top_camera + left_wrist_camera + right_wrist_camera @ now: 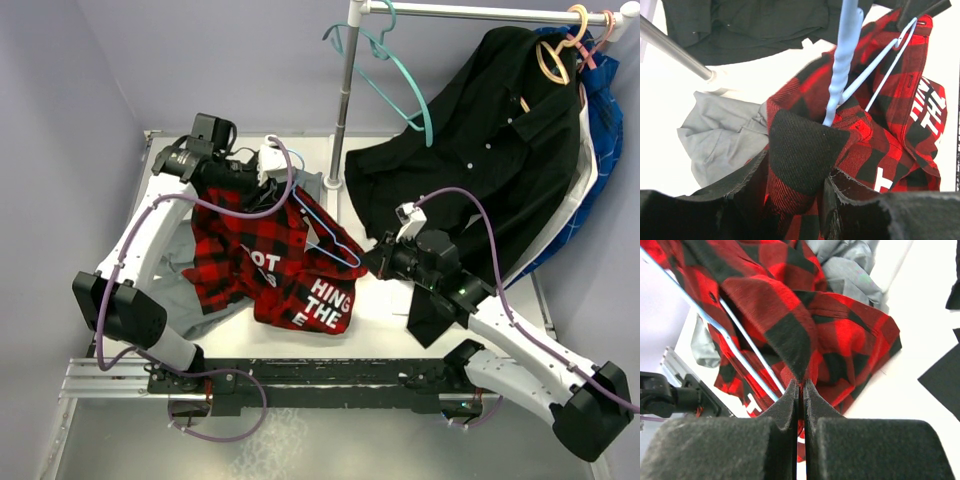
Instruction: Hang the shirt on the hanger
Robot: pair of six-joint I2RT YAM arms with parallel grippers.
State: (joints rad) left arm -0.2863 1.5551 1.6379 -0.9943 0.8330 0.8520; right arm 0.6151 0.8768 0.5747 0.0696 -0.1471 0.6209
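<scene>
Loosely the plaid shirt (pixel 270 265) droops, clamped by left claw (pixel 800 170) and right claw (pixel 801 387).

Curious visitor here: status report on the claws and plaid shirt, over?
Left gripper shut on red-and-black plaid flannel shirt. Right gripper shut on it too. Thin pale blue hanger partly inside it. Plain grey shirt lies alongside.

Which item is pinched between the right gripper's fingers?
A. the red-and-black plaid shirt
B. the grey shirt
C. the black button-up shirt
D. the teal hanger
A: in the right wrist view, the right gripper is closed tight on a fold of the red-and-black plaid shirt, whose cloth runs straight down into the nip.
</scene>
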